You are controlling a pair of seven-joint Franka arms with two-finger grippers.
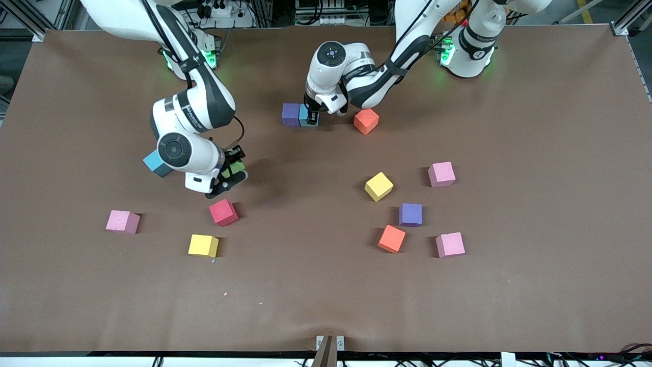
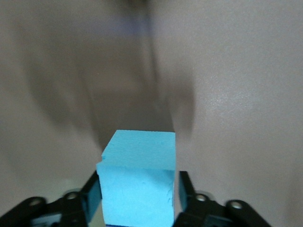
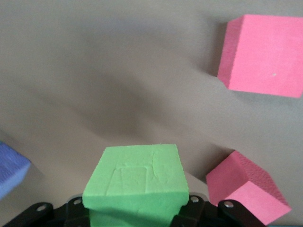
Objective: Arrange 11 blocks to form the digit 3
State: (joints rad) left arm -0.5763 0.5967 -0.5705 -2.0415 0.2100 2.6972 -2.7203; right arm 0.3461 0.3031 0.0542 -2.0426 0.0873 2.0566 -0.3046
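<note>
Far from me sits a yellow foam cube. My right gripper clamps a green foam cube above the table. My left gripper straddles a light blue foam cube beside a purple foam cube; I cannot tell whether it grips.

Brown bench; blocks pink, yellow, red, orange, purple, light blue, green; arms white and black.
</note>
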